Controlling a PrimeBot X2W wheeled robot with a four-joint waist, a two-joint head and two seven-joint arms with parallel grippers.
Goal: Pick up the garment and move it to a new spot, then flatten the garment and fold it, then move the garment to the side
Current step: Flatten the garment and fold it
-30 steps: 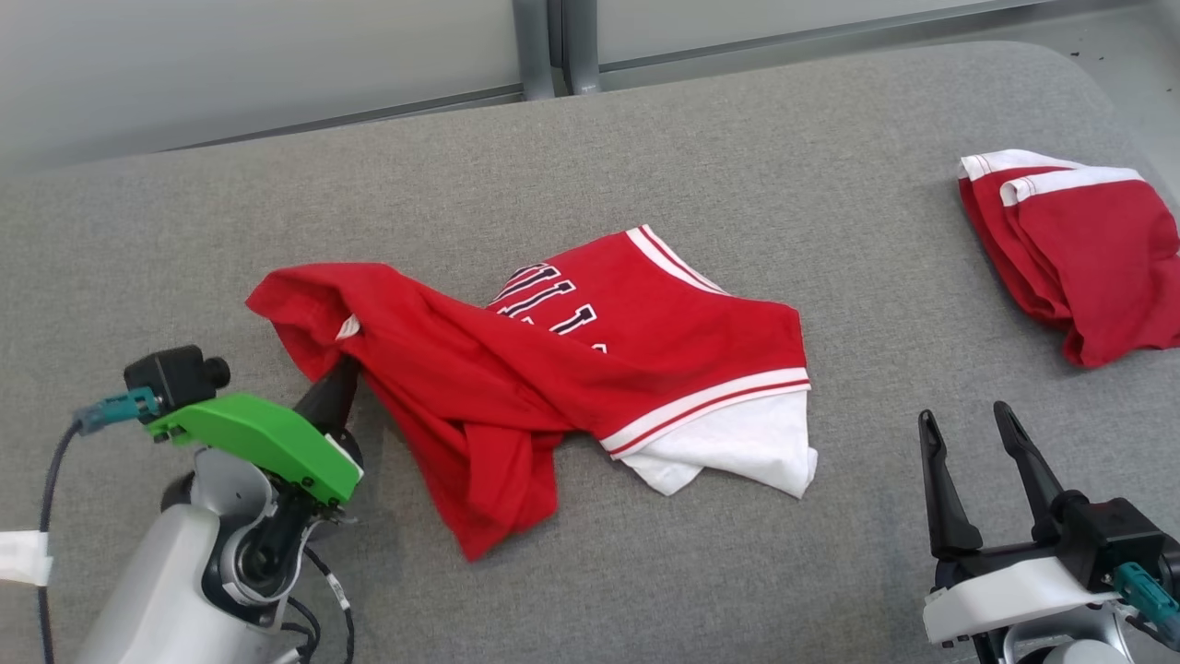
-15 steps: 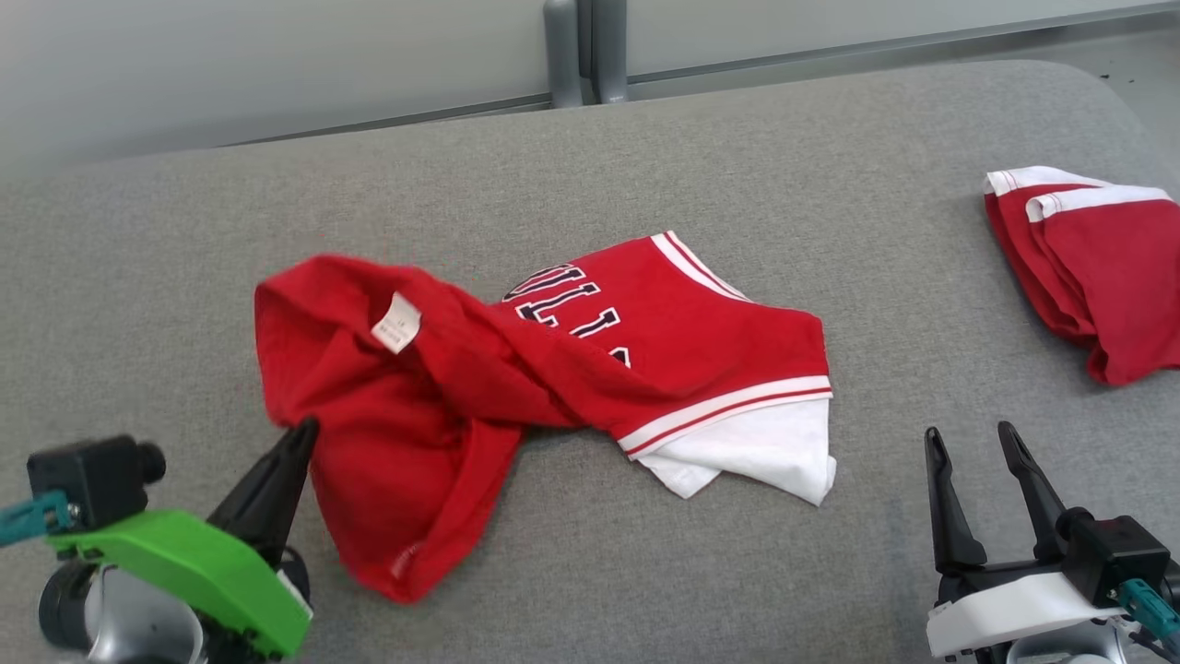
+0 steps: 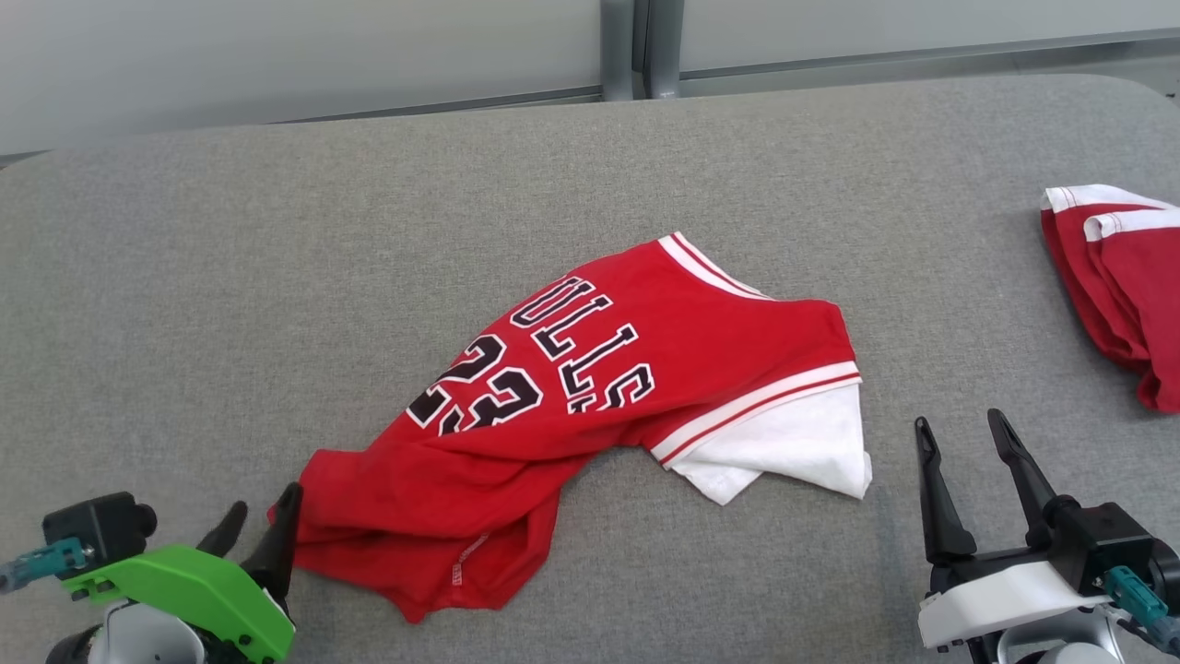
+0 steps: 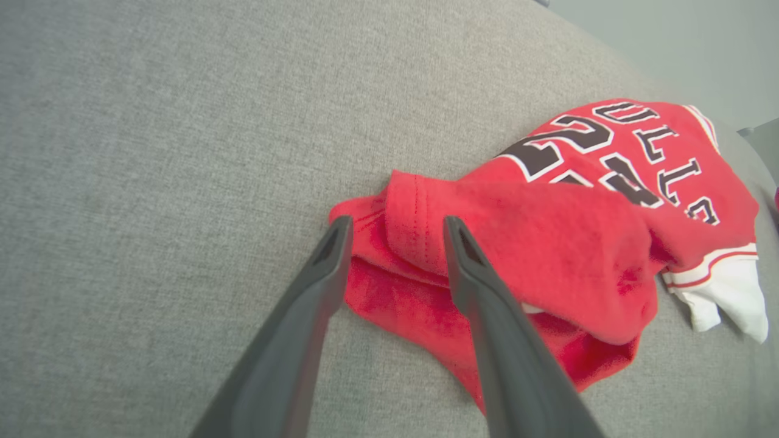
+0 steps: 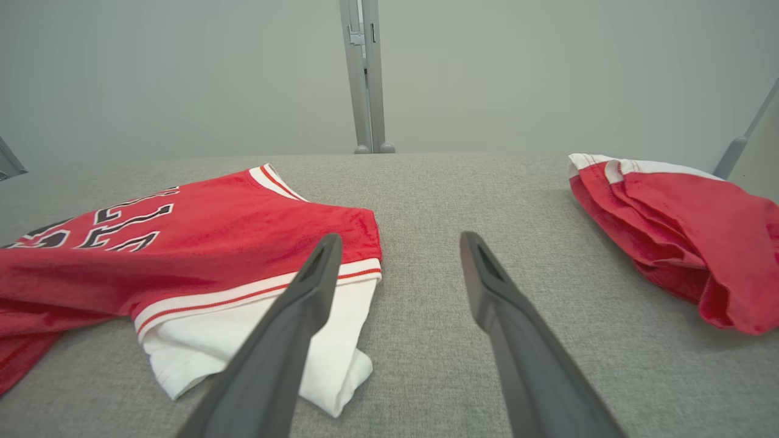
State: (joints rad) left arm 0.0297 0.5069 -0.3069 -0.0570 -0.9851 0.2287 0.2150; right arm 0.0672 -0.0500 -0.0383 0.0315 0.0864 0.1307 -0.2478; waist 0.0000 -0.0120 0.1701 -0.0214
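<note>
The left gripper [image 3: 265, 503] is held low at the lower left of the head view. Its two dark fingers [image 3: 281, 539] are parted, with a clear gap between the tips, and are pointed up and a little to the right. A green wrist cover [image 3: 194, 590] and a small black camera [image 3: 97, 527] are carried behind it. So little of the forearm is shown that its bend cannot be judged. The right gripper [image 3: 959, 422] is held at the lower right, its jaws spread wide, with nothing gripped between them. Its fingers are pointed up, leaning slightly left, and a white wrist cover [image 3: 1005, 599] is seen beneath them.
</note>
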